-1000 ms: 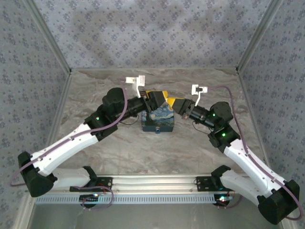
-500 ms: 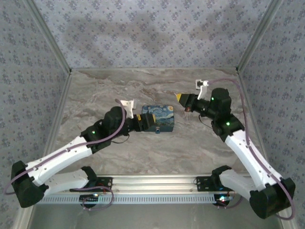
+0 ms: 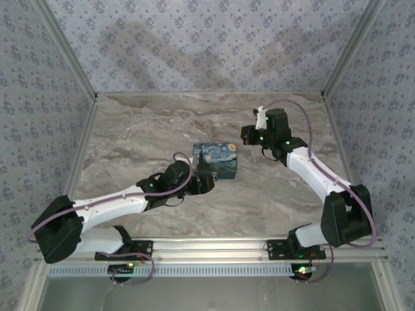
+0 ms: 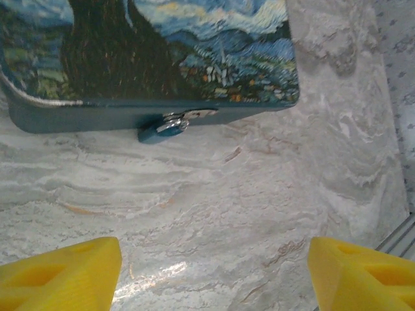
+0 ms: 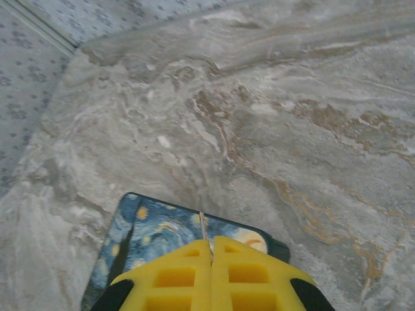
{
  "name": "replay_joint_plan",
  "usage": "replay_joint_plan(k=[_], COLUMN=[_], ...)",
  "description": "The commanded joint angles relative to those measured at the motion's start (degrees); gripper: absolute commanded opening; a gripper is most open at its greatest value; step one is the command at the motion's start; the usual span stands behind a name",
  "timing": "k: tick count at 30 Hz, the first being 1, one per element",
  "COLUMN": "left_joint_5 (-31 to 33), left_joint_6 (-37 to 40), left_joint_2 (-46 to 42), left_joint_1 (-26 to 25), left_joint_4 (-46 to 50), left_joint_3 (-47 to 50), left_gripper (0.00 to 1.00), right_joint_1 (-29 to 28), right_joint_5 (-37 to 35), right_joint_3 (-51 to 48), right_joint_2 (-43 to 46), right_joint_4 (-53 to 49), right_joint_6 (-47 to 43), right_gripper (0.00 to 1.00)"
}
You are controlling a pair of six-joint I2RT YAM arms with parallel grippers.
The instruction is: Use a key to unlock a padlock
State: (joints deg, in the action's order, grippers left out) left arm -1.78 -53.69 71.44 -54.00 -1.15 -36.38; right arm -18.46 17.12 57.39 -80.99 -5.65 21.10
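Observation:
A small blue padlock (image 4: 162, 129) with a silver shackle hangs from the hasp on the front wall of the night-sky painted box (image 4: 194, 45). In the left wrist view my left gripper (image 4: 214, 278) stands open just in front of it. Its yellow fingertips (image 4: 65, 272) are far apart, with bare table between them. From above, the left gripper (image 3: 205, 181) sits low at the box's (image 3: 216, 159) near side. My right gripper (image 5: 211, 245) is shut on a thin metal key (image 5: 203, 225), seen edge-on above the box's (image 5: 149, 233) far corner. In the top view the right gripper (image 3: 247, 136) hovers to the right of the box.
The marble-patterned table (image 3: 142, 129) is walled by patterned panels at the back and both sides. A metal rail (image 3: 214, 246) runs along the near edge by the arm bases. A corner of wall and frame (image 5: 39, 32) lies beyond the box.
Both grippers have left the top of the box. The left arm has dropped low to the box's near side and opened wider. The right arm has pulled back to the right, still shut.

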Motion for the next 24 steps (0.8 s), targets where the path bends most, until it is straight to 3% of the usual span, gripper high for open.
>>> replay_joint_plan(k=[1,12,24], left_joint_5=[1.5,5.8,-1.4], left_joint_6=[-0.4,2.1,5.5], left_joint_2=[0.1,-0.1,8.9], left_joint_1=[-0.5,0.2,7.7], left_joint_4=[-3.6,-3.5,-9.2], left_joint_3=[-0.2,1.5,-3.5], left_gripper=[0.77,0.81,0.81], right_joint_1=[0.2,0.6,0.0], right_joint_5=[-1.9,-6.4,-9.8], right_joint_3=[1.7,2.1,3.4], right_joint_2=[-0.9,-6.5,-9.3], right_joint_4=[0.7,-1.2,-1.6], right_joint_6=[-1.8,-4.1,-4.7], right_gripper=[0.00,0.00,0.00])
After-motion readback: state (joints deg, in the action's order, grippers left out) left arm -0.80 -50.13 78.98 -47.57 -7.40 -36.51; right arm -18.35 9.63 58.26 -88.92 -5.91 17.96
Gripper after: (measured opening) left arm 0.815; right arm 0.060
